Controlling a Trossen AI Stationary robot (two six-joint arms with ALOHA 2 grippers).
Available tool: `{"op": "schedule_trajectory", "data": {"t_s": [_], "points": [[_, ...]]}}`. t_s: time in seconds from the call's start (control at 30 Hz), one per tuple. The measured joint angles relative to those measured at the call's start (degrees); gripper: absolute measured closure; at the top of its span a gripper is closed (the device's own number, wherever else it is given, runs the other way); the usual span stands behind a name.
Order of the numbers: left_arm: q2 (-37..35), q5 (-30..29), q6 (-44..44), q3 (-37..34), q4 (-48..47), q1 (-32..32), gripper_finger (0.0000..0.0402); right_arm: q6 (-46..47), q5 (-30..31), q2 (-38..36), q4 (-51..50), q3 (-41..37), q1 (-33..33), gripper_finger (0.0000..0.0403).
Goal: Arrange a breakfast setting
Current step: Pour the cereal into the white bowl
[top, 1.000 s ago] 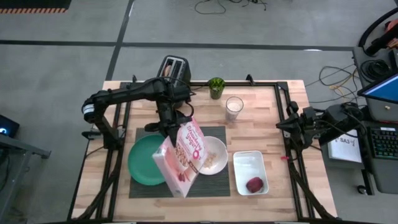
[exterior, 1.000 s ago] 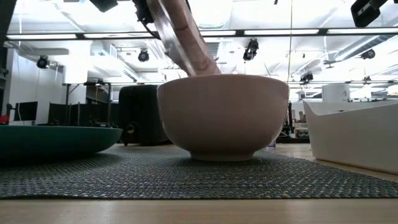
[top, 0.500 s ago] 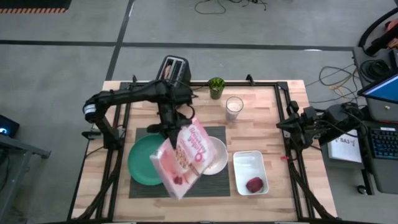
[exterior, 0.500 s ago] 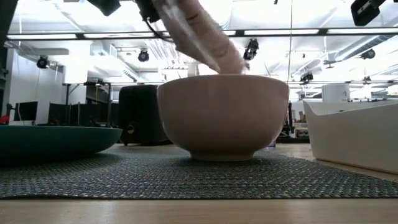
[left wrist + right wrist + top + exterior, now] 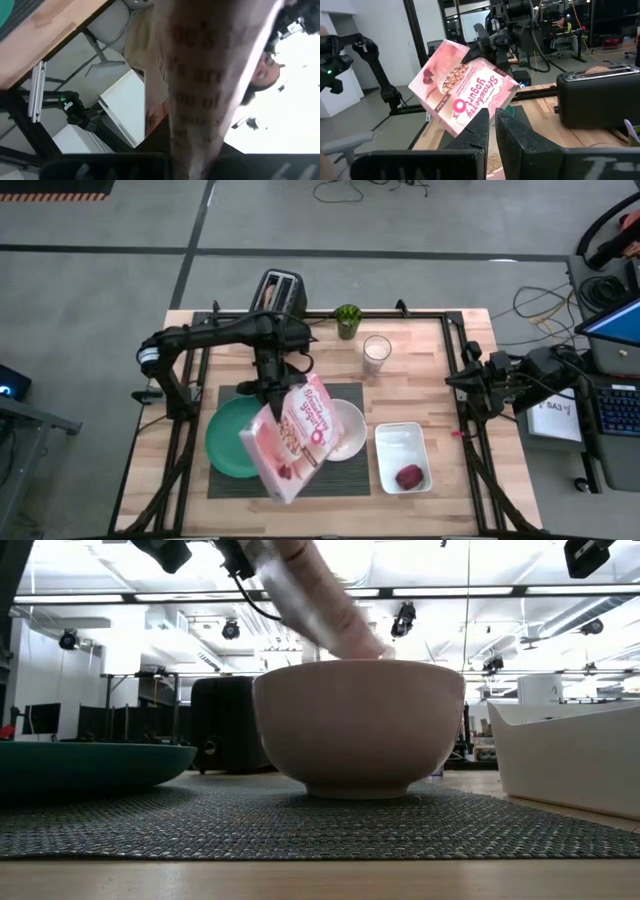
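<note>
My left gripper [image 5: 272, 392] is shut on the pink cereal box [image 5: 292, 437], which hangs tilted over the white bowl [image 5: 348, 430]; the box's low end [image 5: 362, 644] is just above the bowl's rim [image 5: 358, 664]. The bowl and the round green plate [image 5: 228, 438] sit on the dark ribbed placemat [image 5: 345, 482]. The white rectangular dish [image 5: 402, 448] lies to the right of the mat. The milk glass [image 5: 376, 352] and black toaster [image 5: 280, 288] stand at the far edge. My right gripper [image 5: 495, 130] waits shut at the table's right edge. My left gripper holds the cereal box by its upper, far edge [image 5: 470, 54], coming down at it from above and the far side. The box [image 5: 210, 100] is lifted clear of the table, upside down and slanted, hanging below the fingers. The gripper itself hides the fingers' hold.
A dark red thing [image 5: 409, 477] lies in the white dish. A small green plant [image 5: 347, 320] stands at the far edge between toaster and glass. Bare wood shows at the table's near right and far left.
My left gripper has tipped the cereal box further. In the low view its low end has swung from the bowl's middle toward the right along the rim. The box stays clear of the table.
</note>
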Motion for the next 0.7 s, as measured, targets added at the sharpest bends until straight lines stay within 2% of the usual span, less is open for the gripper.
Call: {"op": "schedule_trajectory", "data": {"t_s": [0.13, 0.3, 0.4, 0.53, 0.63, 0.7], "points": [[-0.6, -1.6, -0.9, 0.0, -0.2, 0.7, 0.0402, -0.3, 0.0, 0.0, 0.4, 0.0, 0.0, 0.038], [-0.1, -1.9, 2.5, -0.1, -0.1, 0.5, 0.0402, -0.3, 0.0, 0.0, 0.4, 0.0, 0.0, 0.038], [-0.2, -2.9, 1.0, -0.1, 0.0, 0.2, 0.0402, 0.3, 0.0, 0.0, 0.4, 0.0, 0.0, 0.038], [-0.6, -1.4, 2.5, -0.4, 0.0, -0.2, 0.0402, 0.2, 0.0, 0.0, 0.4, 0.0, 0.0, 0.038], [-1.7, -6.5, 1.3, -0.5, -0.3, 0.6, 0.0402, 0.2, 0.0, 0.0, 0.4, 0.0, 0.0, 0.038], [-1.4, -7.3, 0.6, -0.5, 0.0, 0.5, 0.0402, 0.2, 0.0, 0.0, 0.4, 0.0, 0.0, 0.038]]}}
